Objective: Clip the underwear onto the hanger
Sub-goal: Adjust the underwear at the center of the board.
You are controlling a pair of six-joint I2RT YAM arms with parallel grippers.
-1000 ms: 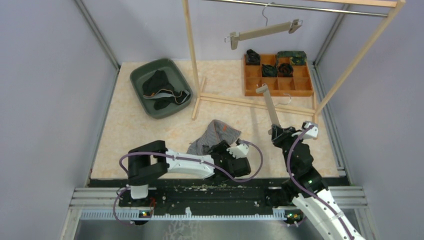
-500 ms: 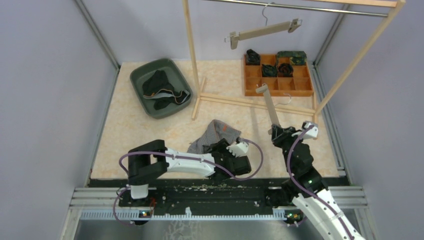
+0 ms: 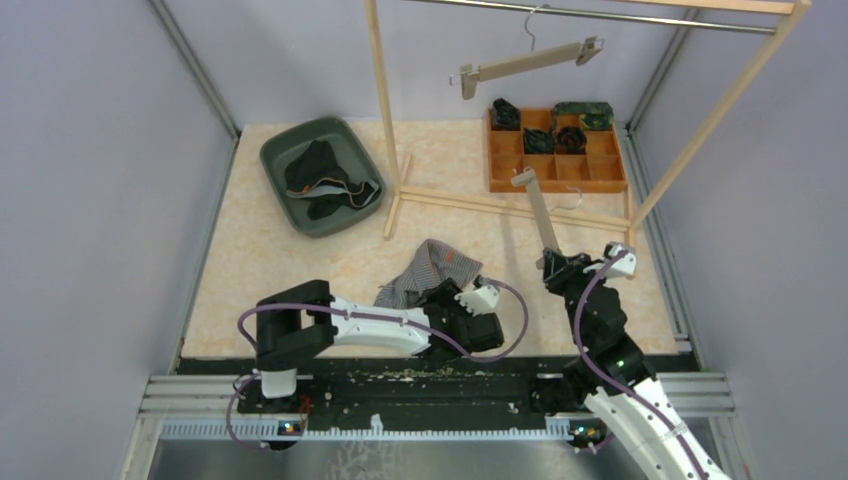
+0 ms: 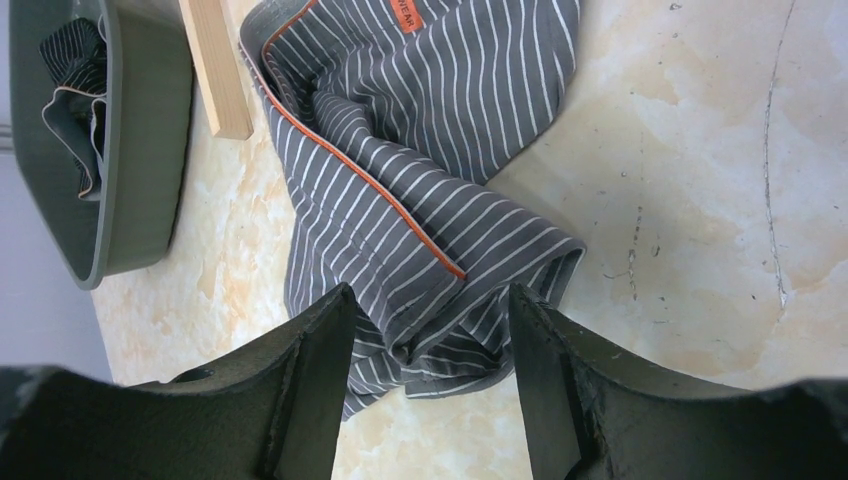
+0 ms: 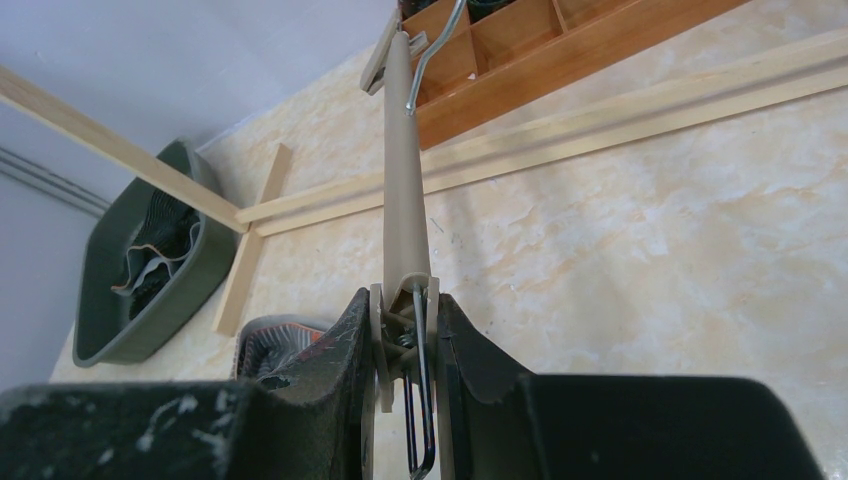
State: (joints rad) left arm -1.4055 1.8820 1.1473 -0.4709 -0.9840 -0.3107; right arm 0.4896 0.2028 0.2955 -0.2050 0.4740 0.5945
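My left fingers (image 4: 312, 395) are matt dark plastic; the underwear (image 4: 400, 190) is soft striped cloth, orange-piped; the hanger (image 5: 405, 200) looks like smooth beige plastic, its hook (image 5: 452, 25) bright metal wire; the tabletop (image 4: 690, 200) is smooth, marbled, faintly scratched.
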